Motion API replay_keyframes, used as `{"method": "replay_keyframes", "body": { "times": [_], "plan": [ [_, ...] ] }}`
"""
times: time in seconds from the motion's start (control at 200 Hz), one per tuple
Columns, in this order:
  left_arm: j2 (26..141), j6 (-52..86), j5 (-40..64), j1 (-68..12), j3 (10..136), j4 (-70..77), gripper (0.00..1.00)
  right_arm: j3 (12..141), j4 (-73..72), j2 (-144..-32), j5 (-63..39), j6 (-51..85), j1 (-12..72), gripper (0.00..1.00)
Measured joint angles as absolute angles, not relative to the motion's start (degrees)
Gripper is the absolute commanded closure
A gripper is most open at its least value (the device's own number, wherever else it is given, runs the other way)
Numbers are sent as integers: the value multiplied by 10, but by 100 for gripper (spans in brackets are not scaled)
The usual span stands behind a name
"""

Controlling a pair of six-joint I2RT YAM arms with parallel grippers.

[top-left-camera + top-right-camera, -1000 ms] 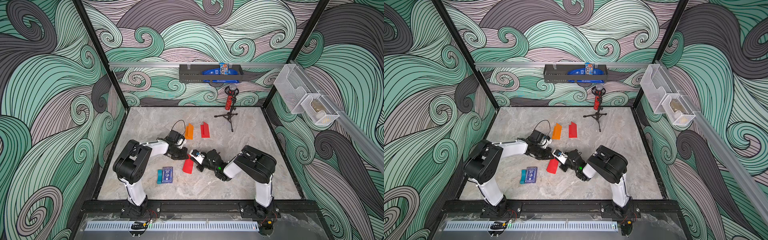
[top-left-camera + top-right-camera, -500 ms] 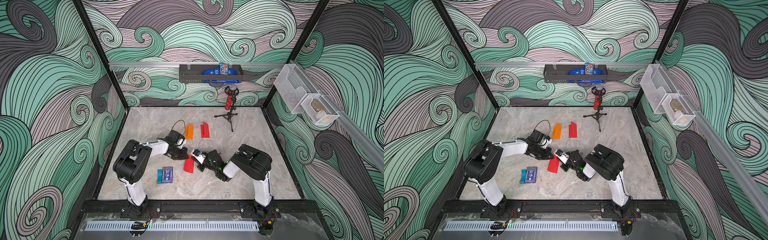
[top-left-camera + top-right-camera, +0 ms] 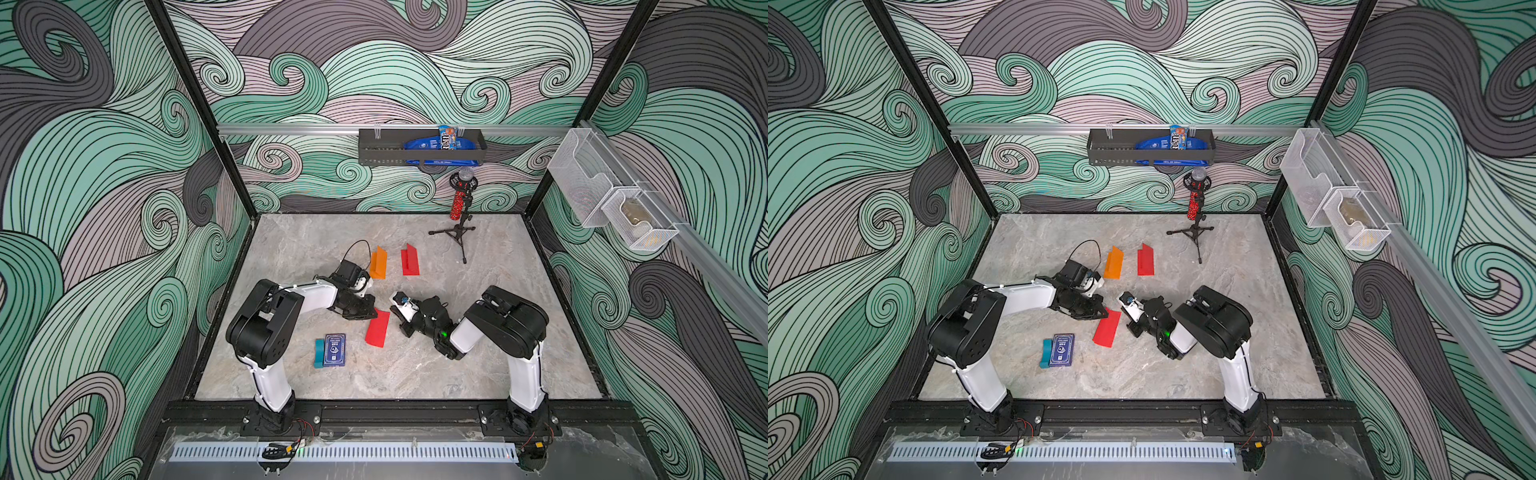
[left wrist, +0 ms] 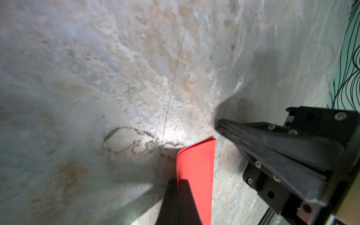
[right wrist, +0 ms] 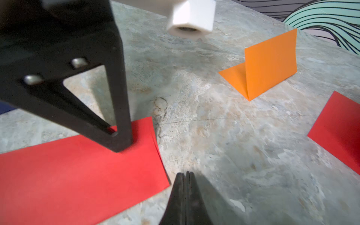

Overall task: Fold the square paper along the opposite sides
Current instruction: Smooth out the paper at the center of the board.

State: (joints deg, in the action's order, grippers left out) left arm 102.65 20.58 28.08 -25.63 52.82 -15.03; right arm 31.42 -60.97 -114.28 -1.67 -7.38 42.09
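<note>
Our right gripper (image 5: pixel 185 174) has eased slightly right, its fingers pressed together just beside the folded red paper (image 3: pixel 377 330) lying flat on the table (image 3: pixel 415 374), while our left gripper (image 5: pixel 121 147), also closed, presses down on the paper's far end.

Robot lab test cell. Printed green-grey wave walls (image 3: pixel 104 208) enclose three sides; black metal frame posts (image 3: pixel 201 104) at corners. Marble-look tabletop (image 3: pixel 374 382). Bolted to front rail (image 3: pixel 395 415): left arm (image 3: pixel 266 328), right arm (image 3: pixel 511 328). Tripod microphone (image 3: pixel 457 205) at back, aluminium rail (image 3: pixel 291 129) with black wall basket (image 3: pixel 382 149).
</note>
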Motion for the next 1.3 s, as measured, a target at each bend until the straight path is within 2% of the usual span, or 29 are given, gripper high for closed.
{"method": "replay_keyframes", "body": {
  "times": [0.145, 0.27, 0.4, 0.6, 0.745, 0.831, 1.296],
  "plan": [
    [1027, 206, 281, -256, 528, -150, 100, 298, -536, -1064, -69, -56, 415, 94],
    [1027, 206, 283, -256, 528, -150, 100, 277, -527, -1008, -99, -69, 445, 92],
    [1027, 205, 283, -256, 528, -150, 100, 292, -498, -1024, -102, -99, 484, 92],
    [1027, 205, 283, -257, 528, -150, 100, 327, -464, -1071, -96, -125, 485, 92],
    [1025, 207, 286, -258, 528, -149, 75, 333, -463, -1085, -96, -130, 485, 93],
    [1020, 208, 286, -261, 529, -149, 68, 333, -466, -1087, -96, -129, 485, 93],
    [994, 232, 260, -264, 504, -154, 76, 329, -478, -1089, -98, -111, 485, 93]
  ]
}}
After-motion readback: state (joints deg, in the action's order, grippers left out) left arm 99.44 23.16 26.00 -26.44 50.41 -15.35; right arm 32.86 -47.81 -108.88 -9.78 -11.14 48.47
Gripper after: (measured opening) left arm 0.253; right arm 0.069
